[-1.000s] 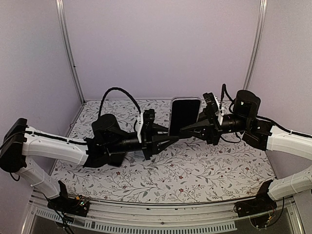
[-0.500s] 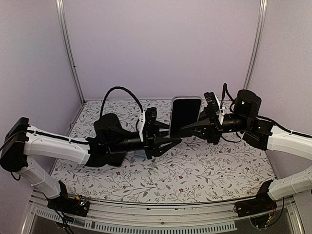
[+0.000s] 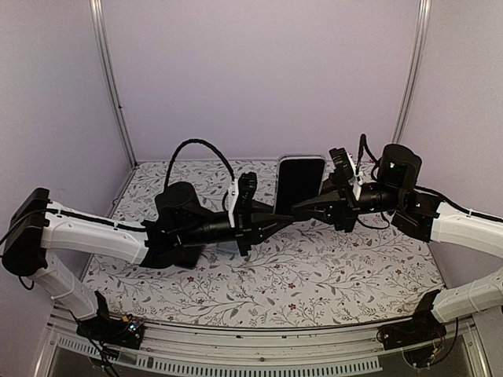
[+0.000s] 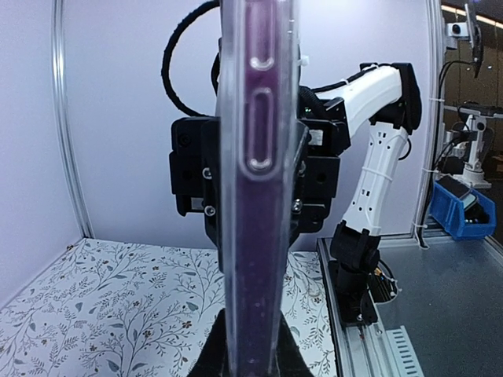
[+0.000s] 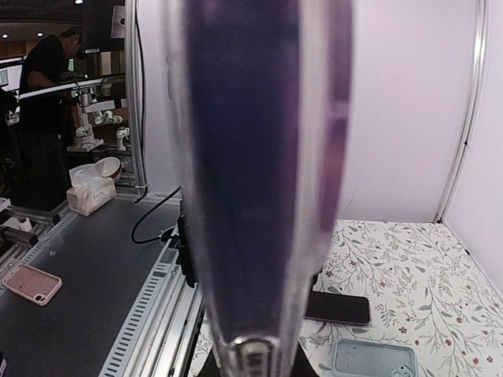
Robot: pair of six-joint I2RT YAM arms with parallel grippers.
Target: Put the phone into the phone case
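Observation:
A dark-screened purple phone (image 3: 299,184) inside a clear case is held upright in the air over the middle of the table. My left gripper (image 3: 277,221) is shut on its lower left edge and my right gripper (image 3: 303,210) is shut on its lower right edge. The left wrist view shows it edge-on (image 4: 255,196), the clear case rim and side buttons showing, with the left gripper (image 4: 251,349) clamped at its bottom. The right wrist view shows its other edge (image 5: 251,196), very close and blurred, above the right gripper (image 5: 251,367).
In the right wrist view a second dark phone (image 5: 338,308) lies flat on the floral table cloth (image 5: 424,267), with a pale grey-blue case (image 5: 373,360) beside it. Metal frame posts (image 3: 110,86) stand at the back corners. The table's metal rail (image 5: 149,314) runs along its edge.
The left gripper's fingers were spread below the phone before; they have moved in and closed on its lower left edge. The right gripper has kept hold of the phone throughout.

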